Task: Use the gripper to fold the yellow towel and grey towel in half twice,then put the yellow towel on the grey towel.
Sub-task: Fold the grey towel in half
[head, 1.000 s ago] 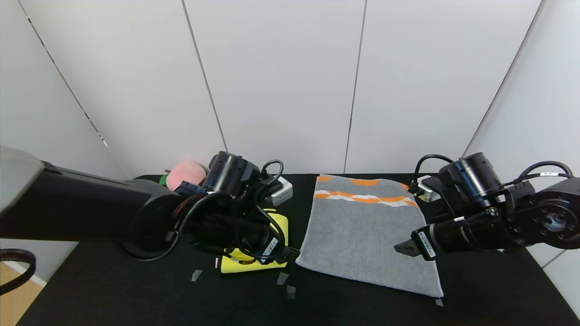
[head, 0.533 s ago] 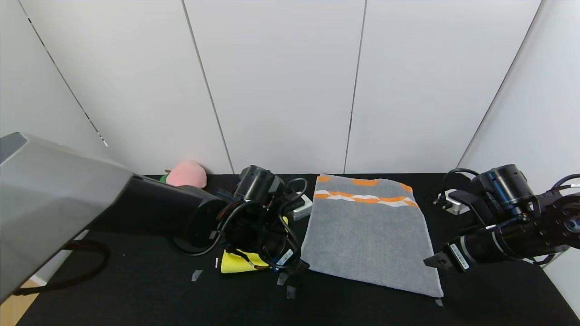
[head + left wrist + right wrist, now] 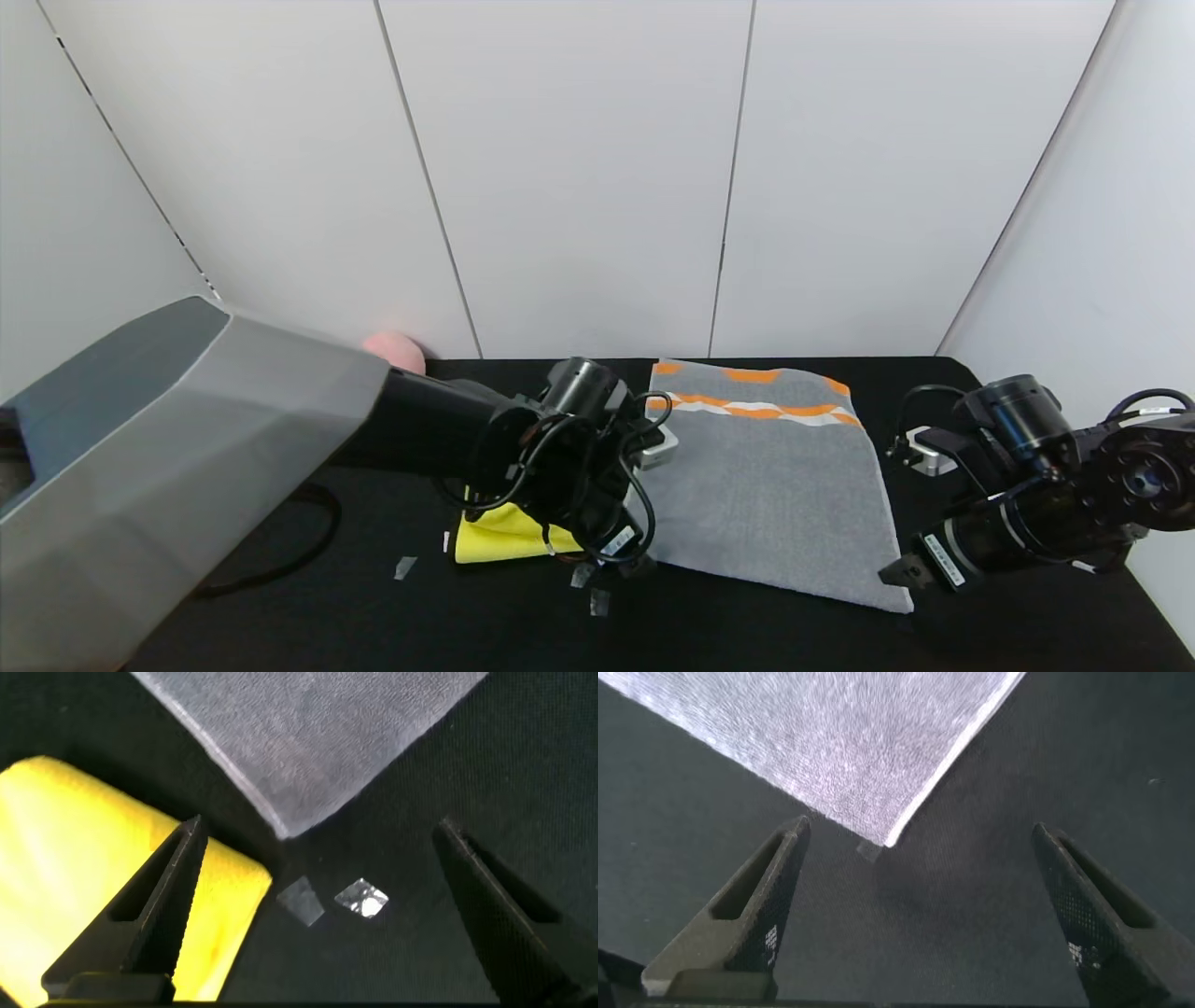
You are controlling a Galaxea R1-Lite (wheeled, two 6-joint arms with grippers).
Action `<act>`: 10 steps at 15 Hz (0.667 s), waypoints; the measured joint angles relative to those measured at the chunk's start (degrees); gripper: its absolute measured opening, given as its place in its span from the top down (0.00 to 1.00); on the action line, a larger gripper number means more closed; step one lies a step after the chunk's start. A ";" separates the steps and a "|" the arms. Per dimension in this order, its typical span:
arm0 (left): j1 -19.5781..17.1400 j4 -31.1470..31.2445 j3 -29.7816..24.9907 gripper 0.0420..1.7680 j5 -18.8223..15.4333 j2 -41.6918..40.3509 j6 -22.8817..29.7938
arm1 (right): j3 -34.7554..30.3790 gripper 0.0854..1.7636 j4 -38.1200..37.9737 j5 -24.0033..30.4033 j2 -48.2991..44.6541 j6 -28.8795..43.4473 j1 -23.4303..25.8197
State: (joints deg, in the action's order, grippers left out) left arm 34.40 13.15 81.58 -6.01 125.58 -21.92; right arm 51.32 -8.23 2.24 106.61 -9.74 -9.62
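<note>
Both grippers are hovering low over the black table (image 3: 280, 607) with fingers spread wide and nothing between them. Left gripper (image 3: 624, 553) is hanging over the near left corner of the grey towel (image 3: 766, 485), in the gap between it and the yellow towel (image 3: 499, 539); in the left wrist view its two dark fingers (image 3: 140, 915) are framing that grey corner (image 3: 299, 756), the folded yellow cloth (image 3: 84, 849) lying under one finger, and two small clear scraps of tape (image 3: 360, 898) sitting on the table just beside the corner. Right gripper (image 3: 901, 574) is sitting at the near right corner of the grey towel, close beside its edge; in the right wrist view the fingers (image 3: 747, 905) are straddling that corner (image 3: 840, 756) without touching the cloth. Grey towel is lying flat on the table, spread out as a large panel, its orange and white wavy bands (image 3: 747, 406) running across the far end. Yellow towel is lying folded into a small pad to the left of the grey one, apart from it, partly hidden behind the left arm. A pink soft object (image 3: 397, 347) is peeking out at the back of the table behind the left arm.
</note>
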 joint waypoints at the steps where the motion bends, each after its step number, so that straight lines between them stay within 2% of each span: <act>1: 0.43 1.60 1.91 0.03 0.57 1.08 0.00 | -0.06 0.04 -0.02 0.00 0.41 0.02 -0.02; 6: 1.58 8.77 9.92 0.03 2.35 5.90 0.13 | -0.06 0.03 0.18 -0.09 2.24 0.49 -0.52; 10: 2.08 10.06 13.02 0.03 3.83 8.30 0.63 | 0.16 0.03 0.40 -0.26 3.84 0.82 -0.94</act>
State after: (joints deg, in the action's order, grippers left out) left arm 36.49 23.21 94.60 -2.18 133.88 -21.28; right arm 51.48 -7.83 1.99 110.45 -8.92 -10.56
